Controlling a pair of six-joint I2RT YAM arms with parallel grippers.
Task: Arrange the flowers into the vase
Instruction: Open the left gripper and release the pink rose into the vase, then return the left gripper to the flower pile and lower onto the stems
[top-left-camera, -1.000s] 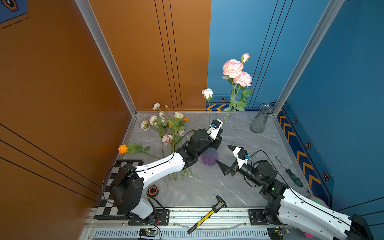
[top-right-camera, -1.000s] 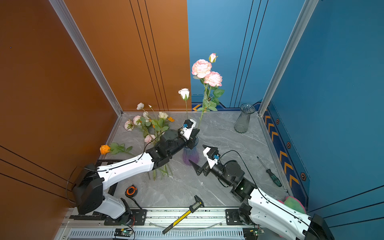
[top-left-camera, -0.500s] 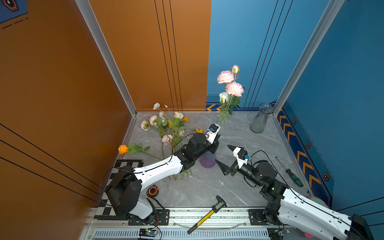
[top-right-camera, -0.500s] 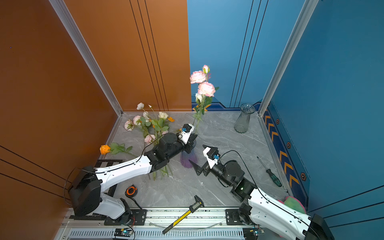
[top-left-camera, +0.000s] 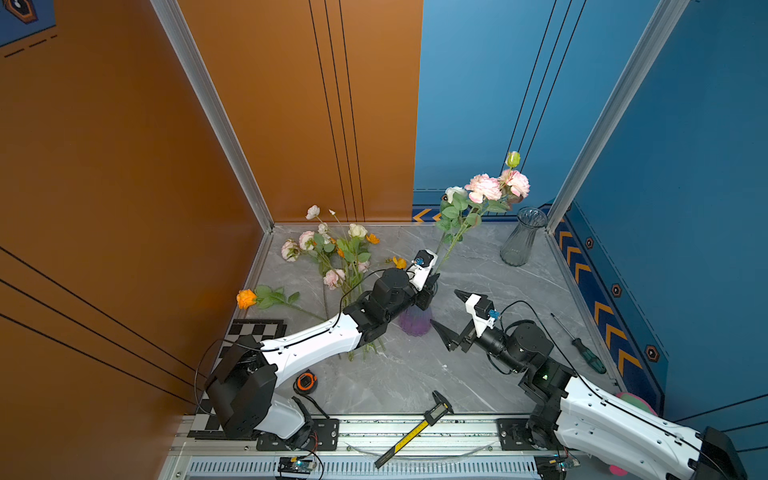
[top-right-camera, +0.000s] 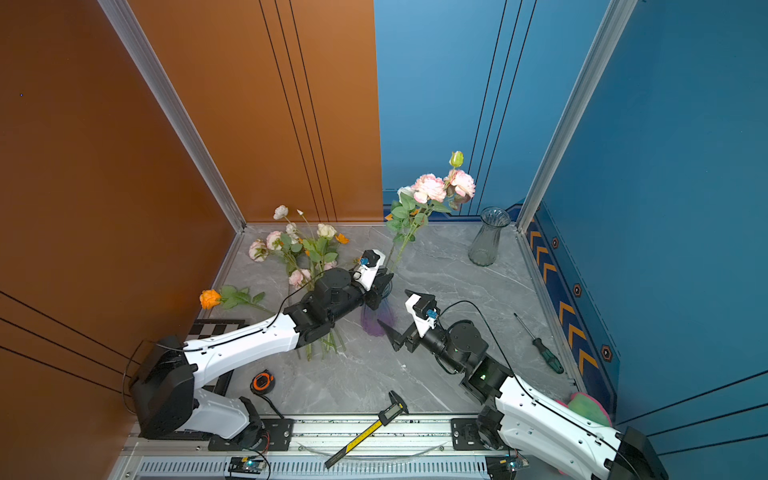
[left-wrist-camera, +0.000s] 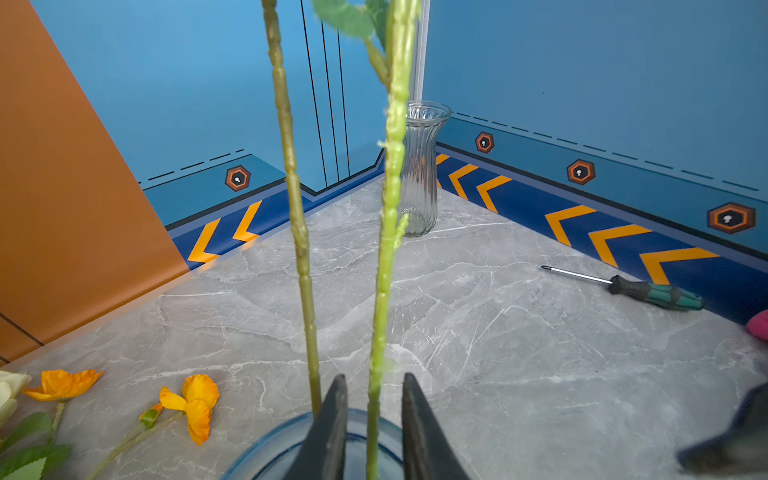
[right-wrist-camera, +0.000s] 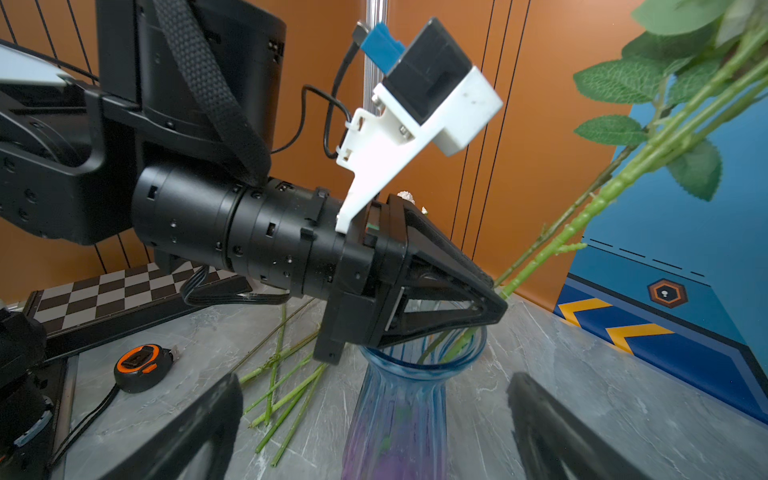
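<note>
Glass, tinted blue at the lip and purple lower down: that vase (right-wrist-camera: 399, 407) stands mid-table (top-left-camera: 415, 374) with two stems (left-wrist-camera: 386, 249) leaning out of its mouth, their pink and white blooms (top-left-camera: 484, 188) high toward the back corner. The left gripper (left-wrist-camera: 374, 378) sits right over the rim, its jaws parted a little either side of one stem and, as far as I can see, not squeezing it. The right gripper (top-left-camera: 444, 307) hangs just beside the vase, jaws spread wide and holding nothing. Most of the flowers (top-left-camera: 332, 253) lie in a loose heap on the left arm's side, with an orange one (top-left-camera: 246, 298) apart from them. I'd judge these to be light, wiry things. The stems look stiff enough to lift from one point yet springy, while the blooms and cloth leaves are soft and easily crushed. They are best taken on bare stem, low to middle, below the leaves. Top-heavy ones could tip a light vase, so it may want steadying.
</note>
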